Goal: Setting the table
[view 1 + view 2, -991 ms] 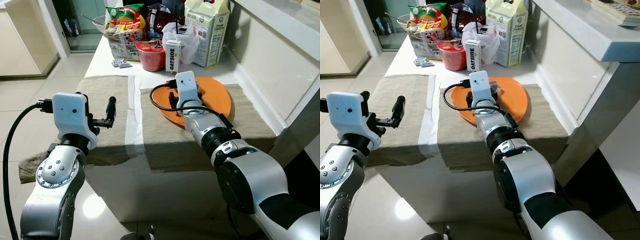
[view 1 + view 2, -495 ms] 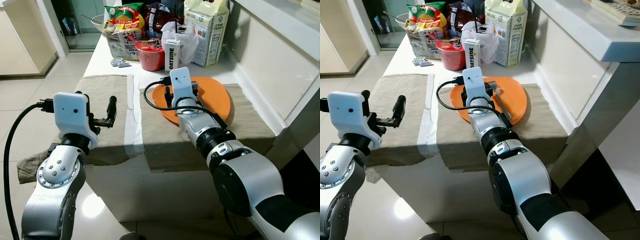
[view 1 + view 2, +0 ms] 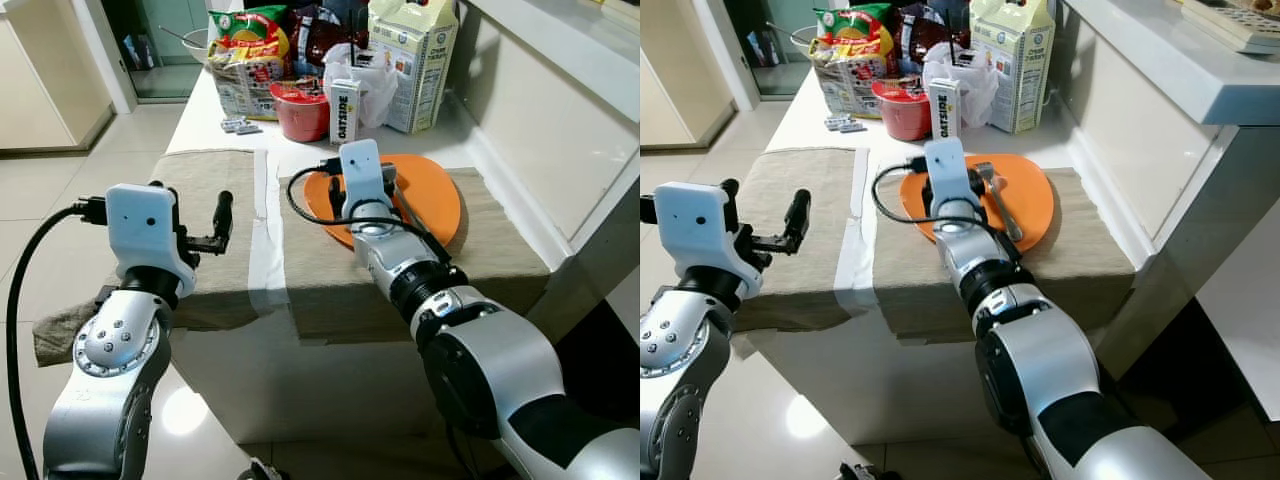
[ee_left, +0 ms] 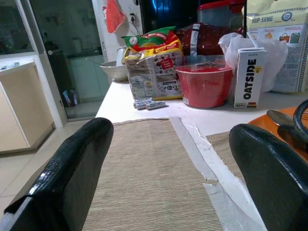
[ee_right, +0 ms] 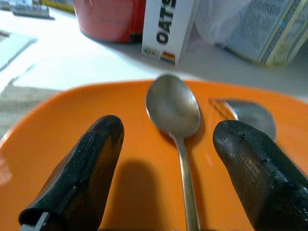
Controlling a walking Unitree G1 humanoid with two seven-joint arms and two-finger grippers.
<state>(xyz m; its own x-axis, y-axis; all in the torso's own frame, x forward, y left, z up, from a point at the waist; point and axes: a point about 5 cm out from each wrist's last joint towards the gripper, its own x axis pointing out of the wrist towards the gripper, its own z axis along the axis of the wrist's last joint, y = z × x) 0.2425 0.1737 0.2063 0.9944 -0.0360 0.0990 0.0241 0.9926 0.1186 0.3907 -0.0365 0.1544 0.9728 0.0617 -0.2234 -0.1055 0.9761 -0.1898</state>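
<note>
Now spoon [image 5: 174, 111] between parted right jaws, plate [image 5: 57, 115]

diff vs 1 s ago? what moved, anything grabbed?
The right gripper moved slightly left over the orange plate and now hovers with jaws open on either side of the spoon. Nothing has been grabbed; the spoon lies on the plate. The left gripper stayed raised and open over the left placemat. The groceries at the back did not move.

Right claw [image 5: 166, 178] reaches forward, low, fingers spread wide. Left claw [image 4: 168, 178] raised, level, also spread, holding nothing.
</note>
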